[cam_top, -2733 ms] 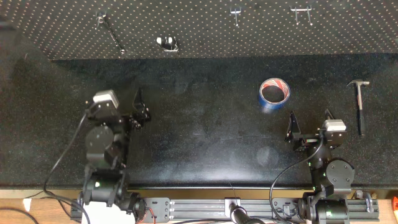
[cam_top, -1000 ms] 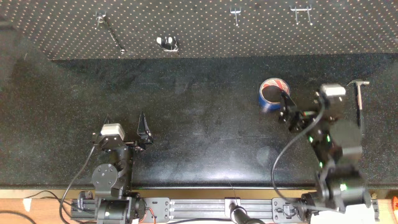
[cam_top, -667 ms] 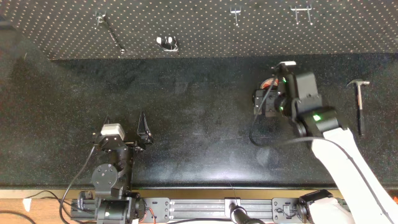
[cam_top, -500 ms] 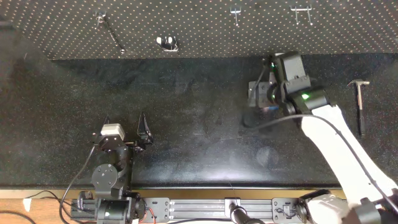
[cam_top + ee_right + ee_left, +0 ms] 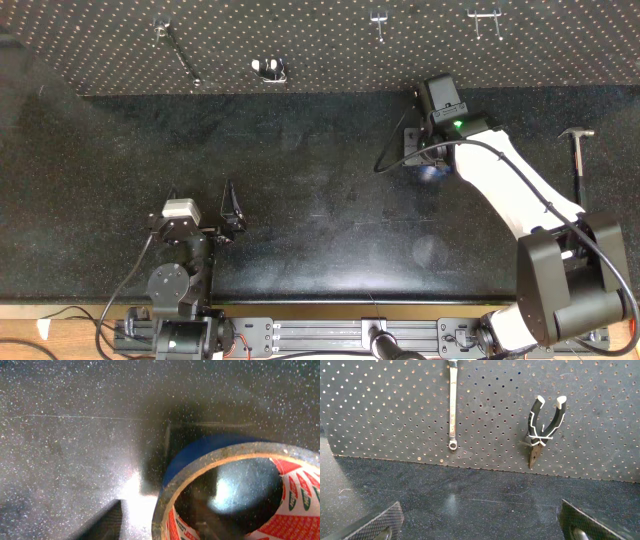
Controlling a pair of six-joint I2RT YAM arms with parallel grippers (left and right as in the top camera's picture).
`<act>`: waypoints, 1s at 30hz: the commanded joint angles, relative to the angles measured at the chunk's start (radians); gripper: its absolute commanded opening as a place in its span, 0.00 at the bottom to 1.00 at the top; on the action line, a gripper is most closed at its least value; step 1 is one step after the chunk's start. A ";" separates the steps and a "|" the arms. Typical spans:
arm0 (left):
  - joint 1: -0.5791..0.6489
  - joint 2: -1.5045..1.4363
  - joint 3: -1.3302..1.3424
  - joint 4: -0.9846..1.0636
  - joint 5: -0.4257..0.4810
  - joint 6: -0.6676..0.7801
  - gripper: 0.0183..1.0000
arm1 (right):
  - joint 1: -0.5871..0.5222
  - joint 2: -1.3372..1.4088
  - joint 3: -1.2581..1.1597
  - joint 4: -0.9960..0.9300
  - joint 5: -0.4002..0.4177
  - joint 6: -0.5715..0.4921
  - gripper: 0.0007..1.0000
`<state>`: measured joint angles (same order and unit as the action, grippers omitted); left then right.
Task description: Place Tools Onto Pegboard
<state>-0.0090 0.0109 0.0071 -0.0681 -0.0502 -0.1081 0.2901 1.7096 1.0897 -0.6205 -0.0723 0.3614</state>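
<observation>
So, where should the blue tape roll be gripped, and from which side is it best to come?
Grip the tape roll by its ring wall, coming straight down. It lies flat on the table with the hole facing up, so the wall can probably be pinched from inside and outside.

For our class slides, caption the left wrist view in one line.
Wrench and pliers hang on the pegboard above a dark worktop.
</observation>
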 commanded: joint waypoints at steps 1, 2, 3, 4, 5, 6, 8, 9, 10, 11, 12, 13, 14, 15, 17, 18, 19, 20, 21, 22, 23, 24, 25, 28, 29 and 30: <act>0.004 -0.008 -0.002 -0.009 0.010 0.013 1.00 | 0.008 0.007 0.023 0.008 0.028 0.001 0.07; 0.004 -0.008 -0.002 -0.009 0.010 0.013 1.00 | 0.008 0.006 0.023 0.008 0.031 0.001 0.08; 0.004 -0.008 -0.002 -0.009 0.010 0.013 1.00 | 0.008 -0.001 0.023 0.008 0.035 0.001 0.08; 0.004 -0.008 -0.002 -0.009 0.010 0.013 1.00 | 0.009 -0.021 0.023 0.008 0.035 0.000 0.07; 0.004 -0.008 -0.002 -0.009 0.010 0.013 1.00 | 0.010 -0.053 0.023 0.010 0.035 0.001 0.07; 0.004 -0.008 -0.002 -0.009 0.010 0.012 1.00 | 0.018 -0.108 0.023 0.015 0.035 0.001 0.07; 0.004 -0.008 -0.002 -0.009 0.010 0.013 1.00 | 0.061 -0.233 0.023 0.058 0.043 0.000 0.08; 0.004 -0.008 -0.002 -0.009 0.010 0.013 1.00 | 0.089 -0.282 0.023 0.079 0.069 0.000 0.07; 0.004 -0.008 -0.002 -0.009 0.010 0.013 1.00 | 0.135 -0.349 0.023 0.107 0.120 0.000 0.08; 0.004 -0.008 -0.002 -0.009 0.010 0.012 1.00 | 0.172 -0.395 0.023 0.126 0.167 0.001 0.07; 0.004 -0.008 -0.002 -0.009 0.010 0.013 1.00 | 0.211 -0.437 0.023 0.147 0.214 0.001 0.07; 0.004 -0.008 -0.002 -0.009 0.010 0.013 1.00 | 0.257 -0.481 0.023 0.173 0.267 0.001 0.07; 0.004 -0.008 -0.002 -0.009 0.010 0.013 1.00 | 0.292 -0.505 0.023 0.194 0.306 0.000 0.07; 0.004 -0.008 -0.002 -0.009 0.010 0.013 1.00 | 0.321 -0.520 0.023 0.217 0.344 0.001 0.07; 0.004 -0.008 -0.002 -0.009 0.010 0.013 1.00 | 0.358 -0.514 0.023 0.278 0.399 0.000 0.07; 0.004 -0.008 -0.002 -0.009 0.010 0.013 1.00 | 0.368 -0.496 0.023 0.321 0.423 0.000 0.07; 0.004 -0.008 -0.002 -0.009 0.010 0.012 1.00 | 0.370 -0.475 0.023 0.357 0.432 0.000 0.07; 0.004 -0.008 -0.002 -0.009 0.010 0.013 1.00 | 0.370 -0.440 0.023 0.414 0.431 -0.023 0.07; 0.004 -0.008 -0.002 -0.009 0.010 0.013 1.00 | 0.370 -0.414 0.023 0.455 0.431 -0.045 0.07; 0.004 -0.008 -0.002 -0.009 0.010 0.013 1.00 | 0.370 -0.384 0.023 0.502 0.431 -0.069 0.07; 0.004 -0.008 -0.002 -0.009 0.010 0.013 1.00 | 0.370 -0.357 0.023 0.538 0.431 -0.097 0.08; 0.004 -0.008 -0.002 -0.009 0.010 0.012 1.00 | 0.370 -0.333 0.023 0.572 0.431 -0.123 0.07; 0.004 -0.008 -0.002 -0.009 0.010 0.013 1.00 | 0.370 -0.309 0.023 0.607 0.431 -0.153 0.07; 0.004 -0.008 -0.002 -0.009 0.010 0.012 1.00 | 0.370 -0.235 0.023 0.715 0.431 -0.238 0.07; 0.004 -0.008 -0.002 -0.009 0.010 0.013 1.00 | 0.369 -0.217 0.023 0.738 0.432 -0.261 0.07; 0.004 -0.008 -0.002 -0.009 0.010 0.012 1.00 | 0.368 -0.195 0.023 0.765 0.432 -0.280 0.07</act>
<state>-0.0090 0.0109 0.0071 -0.0677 -0.0471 -0.1081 0.6540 1.4742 1.0988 0.0998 0.3424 0.1780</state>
